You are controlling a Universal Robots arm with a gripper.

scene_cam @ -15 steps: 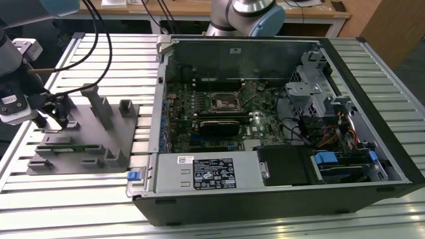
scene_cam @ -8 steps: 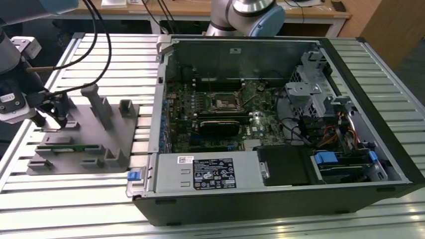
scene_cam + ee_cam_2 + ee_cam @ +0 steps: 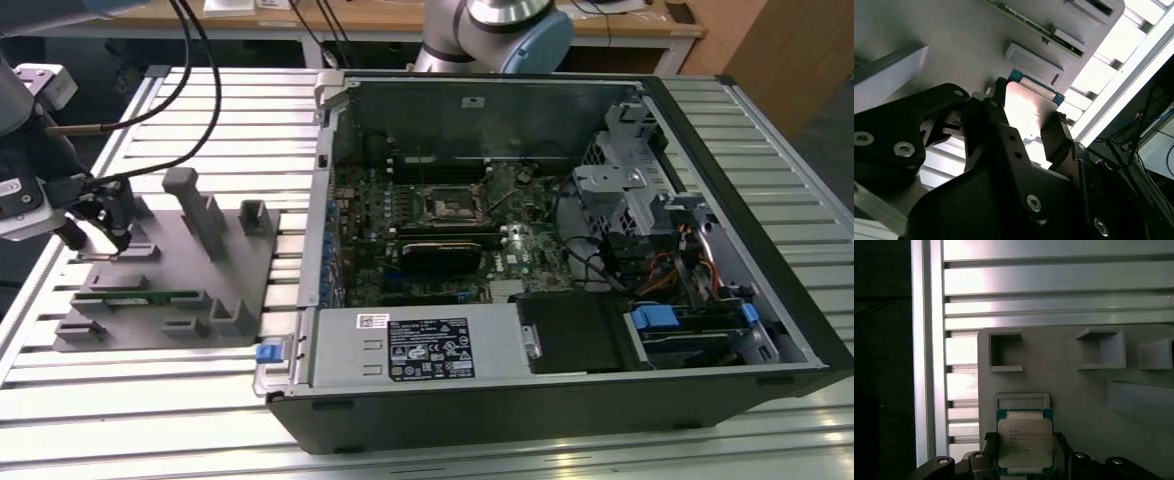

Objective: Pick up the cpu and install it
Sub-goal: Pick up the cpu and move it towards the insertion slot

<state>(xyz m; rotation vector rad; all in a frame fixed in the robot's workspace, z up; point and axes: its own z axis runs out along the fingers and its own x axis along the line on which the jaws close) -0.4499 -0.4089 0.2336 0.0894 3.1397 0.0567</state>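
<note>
The gripper [image 3: 96, 243] is seen at the exterior view's left edge, lowered over the far left corner of the grey tray [image 3: 174, 290], which is laid on the slatted table [image 3: 200, 130]. The cpu [image 3: 1025, 440] is found between the black fingers [image 3: 991, 447] in both wrist views, silvery top up, with its green rim showing. The fingers are pressed against two opposite edges of the cpu, so it is pinched. Whether it is raised off the tray cannot be told. A small raised frame [image 3: 1021, 401] on the tray is seen just beside the cpu. A green memory strip [image 3: 140, 297] is lodged in the tray's lower left part in the exterior view. The open computer case [image 3: 467, 110] is laid at centre and right, with the black socket [image 3: 445, 205] at mid-frame, well apart from the gripper.
</note>
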